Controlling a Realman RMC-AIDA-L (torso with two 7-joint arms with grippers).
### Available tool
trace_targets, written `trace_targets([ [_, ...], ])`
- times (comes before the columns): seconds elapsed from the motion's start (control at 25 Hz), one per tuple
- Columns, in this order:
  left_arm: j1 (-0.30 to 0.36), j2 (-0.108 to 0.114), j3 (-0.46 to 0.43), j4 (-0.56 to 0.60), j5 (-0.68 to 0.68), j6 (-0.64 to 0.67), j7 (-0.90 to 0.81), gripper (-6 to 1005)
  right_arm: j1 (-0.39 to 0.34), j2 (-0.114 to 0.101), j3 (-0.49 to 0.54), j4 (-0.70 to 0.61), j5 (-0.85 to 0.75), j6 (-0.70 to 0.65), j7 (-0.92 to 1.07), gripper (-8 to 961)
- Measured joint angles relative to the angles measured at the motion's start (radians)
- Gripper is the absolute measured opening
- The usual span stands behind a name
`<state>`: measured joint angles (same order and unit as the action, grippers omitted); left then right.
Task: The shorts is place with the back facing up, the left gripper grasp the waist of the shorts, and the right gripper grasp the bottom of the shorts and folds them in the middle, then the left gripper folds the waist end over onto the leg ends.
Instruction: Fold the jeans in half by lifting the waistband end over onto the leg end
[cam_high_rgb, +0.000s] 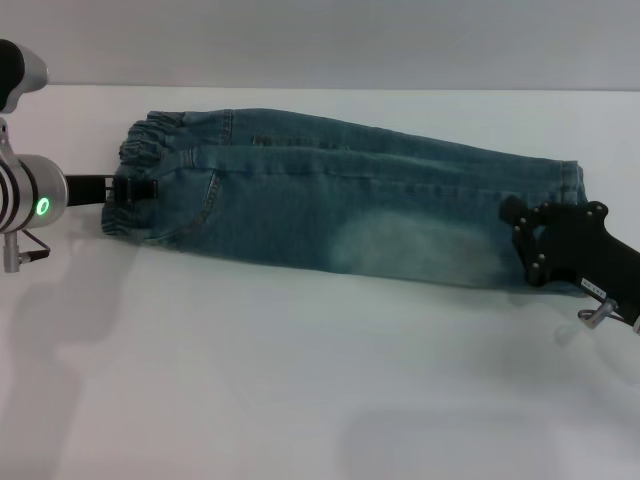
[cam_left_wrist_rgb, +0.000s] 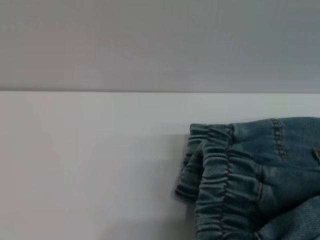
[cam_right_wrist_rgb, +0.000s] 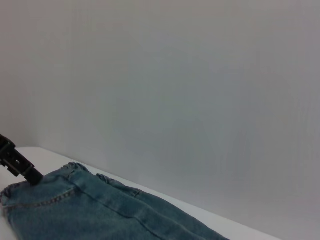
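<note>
- The shorts lie on the white table, already folded lengthwise
- The left gripper sits at the waist, apparently ready for the end-over fold
- The right gripper rests at the leg ends; jaw state cannot be told

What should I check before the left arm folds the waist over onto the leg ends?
1. Shorts already folded lengthwise into a long strip: ok.
2. Left gripper at the waist: ok, its black jaws reach the gathered band.
3. Left jaws shut on the waist: cannot tell.
4. Right gripper clear of the landing spot: not ok, it sits over the leg ends.
5. Strip lying flat on the table: ok.
</note>
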<state>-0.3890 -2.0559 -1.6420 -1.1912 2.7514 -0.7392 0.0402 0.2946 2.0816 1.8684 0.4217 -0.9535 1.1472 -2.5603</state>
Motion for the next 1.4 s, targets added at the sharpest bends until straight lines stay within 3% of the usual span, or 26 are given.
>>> trace_targets([
  [1.4, -0.055, -0.001, -0.023, 0.060, -0.001, -0.064, 0.015, 850, 0.008, -0.003, 0.000, 0.000, -0.005, -0.005, 0.000, -1],
])
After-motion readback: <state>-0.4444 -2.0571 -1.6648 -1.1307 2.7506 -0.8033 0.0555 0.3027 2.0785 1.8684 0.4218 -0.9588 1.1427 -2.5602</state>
